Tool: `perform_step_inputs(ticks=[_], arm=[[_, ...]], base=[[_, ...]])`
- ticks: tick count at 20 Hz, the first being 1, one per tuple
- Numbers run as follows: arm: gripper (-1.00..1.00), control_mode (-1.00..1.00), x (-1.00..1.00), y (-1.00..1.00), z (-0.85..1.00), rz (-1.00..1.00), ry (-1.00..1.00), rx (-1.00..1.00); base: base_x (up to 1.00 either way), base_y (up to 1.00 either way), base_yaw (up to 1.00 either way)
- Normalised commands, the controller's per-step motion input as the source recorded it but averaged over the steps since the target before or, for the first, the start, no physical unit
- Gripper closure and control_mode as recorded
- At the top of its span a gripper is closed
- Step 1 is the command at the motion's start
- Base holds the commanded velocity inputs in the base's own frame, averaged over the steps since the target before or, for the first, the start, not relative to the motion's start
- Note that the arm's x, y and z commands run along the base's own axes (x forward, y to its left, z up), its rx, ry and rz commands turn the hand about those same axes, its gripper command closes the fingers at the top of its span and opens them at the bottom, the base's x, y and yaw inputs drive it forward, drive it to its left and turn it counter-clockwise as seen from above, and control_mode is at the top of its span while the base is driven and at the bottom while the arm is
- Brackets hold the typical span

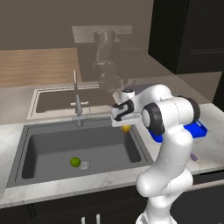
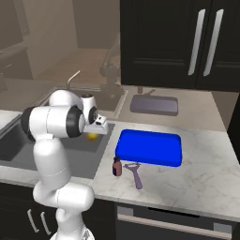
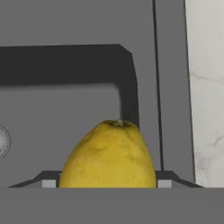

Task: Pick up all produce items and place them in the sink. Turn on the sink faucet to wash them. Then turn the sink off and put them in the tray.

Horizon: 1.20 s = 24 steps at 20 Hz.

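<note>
Lemon, lower centre of the hand view, clamped between the fingers of the gripper, above the right part of the sink. Lime on the basin floor at lower left, beside the drain. Faucet behind, upper left; blue tray at centre right. Risk: release too near the rim, with possible roll onto the counter. Fingertips themselves visible on either side of the fruit.
</note>
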Motion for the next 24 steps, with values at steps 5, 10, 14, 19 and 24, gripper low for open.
perform_step_inputs(ticks=[5, 10, 14, 19, 24], arm=[[1.0, -1.0, 0.18, -0.54, 0.12, -0.06, 0.0, -0.04], [1.0, -1.0, 0.13, -0.46, 0.11, -0.06, 0.0, -0.04], [1.0, -1.0, 0.06, -0.4, 0.01, -0.05, 0.0, -0.04], [1.0, -1.0, 0.0, -0.42, 0.07, -0.06, 0.0, -0.03], [1.0, -1.0, -0.1, -0.29, 0.26, -0.03, 0.0, 0.0]], base=[[0.0, 0.0, 0.0], [0.0, 0.0, 0.0], [0.0, 0.0, 0.0], [0.0, 0.0, 0.0], [0.0, 0.0, 0.0]])
